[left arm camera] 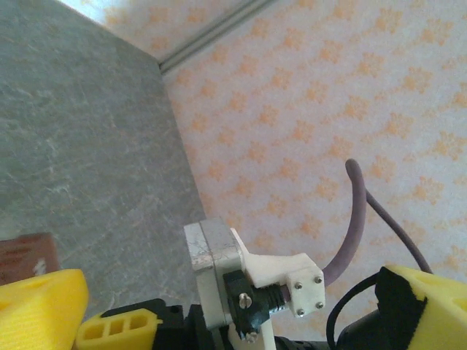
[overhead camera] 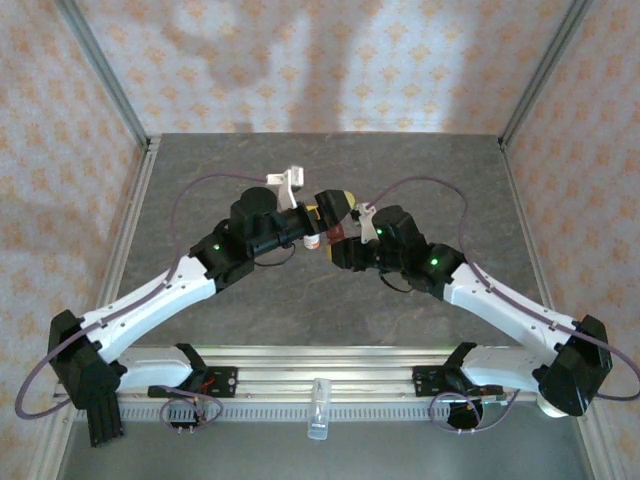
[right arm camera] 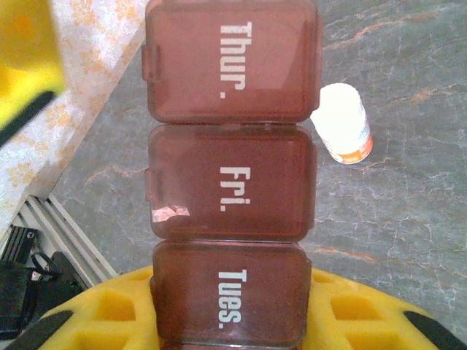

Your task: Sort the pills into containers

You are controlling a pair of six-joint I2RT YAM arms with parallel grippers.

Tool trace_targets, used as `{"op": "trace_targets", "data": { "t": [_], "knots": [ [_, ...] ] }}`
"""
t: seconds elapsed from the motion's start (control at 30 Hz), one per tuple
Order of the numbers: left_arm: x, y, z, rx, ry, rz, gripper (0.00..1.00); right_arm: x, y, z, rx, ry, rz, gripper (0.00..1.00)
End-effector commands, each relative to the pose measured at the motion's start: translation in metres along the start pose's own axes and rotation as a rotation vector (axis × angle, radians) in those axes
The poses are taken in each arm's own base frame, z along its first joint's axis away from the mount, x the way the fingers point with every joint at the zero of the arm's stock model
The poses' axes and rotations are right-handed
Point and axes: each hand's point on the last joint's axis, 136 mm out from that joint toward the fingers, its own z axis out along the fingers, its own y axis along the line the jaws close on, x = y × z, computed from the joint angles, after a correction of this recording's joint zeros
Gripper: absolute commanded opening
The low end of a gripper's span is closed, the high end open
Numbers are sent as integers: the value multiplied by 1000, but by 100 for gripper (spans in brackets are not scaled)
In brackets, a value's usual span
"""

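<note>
Containers [right arm camera: 232, 182] (three joined lids, all apparently closed) are held above the middle of the table [right arm camera: 408, 219], with the right gripper [right arm camera: 230, 310] clamped on the Tues. end. Left gripper [overhead camera: 312, 214] stands fully spread and empty, just beside. Judged step: presenting the strip. The next move calls for prising one lid open.

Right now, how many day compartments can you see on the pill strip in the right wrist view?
3. Thur. compartment at the top, Fri. compartment in the middle, Tues. compartment at the bottom, held by the right gripper. More may be hidden below the frame.
</note>
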Motion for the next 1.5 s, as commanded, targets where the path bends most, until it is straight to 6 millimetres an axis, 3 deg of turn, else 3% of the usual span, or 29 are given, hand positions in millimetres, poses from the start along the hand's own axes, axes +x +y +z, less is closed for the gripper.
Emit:
{"op": "trace_targets", "data": {
  "t": [0.0,0.37,0.73,1.47],
  "knots": [
    [-1,22,-8,-77,-25,13,100,-11,0,-7,16,-62,-6,25],
    [11,26,3,-51,24,-16,100,-15,5,-7,-3,-69,-10,25],
    [11,15,13,-9,35,-19,100,-13,6,-6,-13,-60,-10,25],
    [9,-4,14,35,33,-7,100,-10,5,-4,-14,-53,-9,24]
  ]
}}
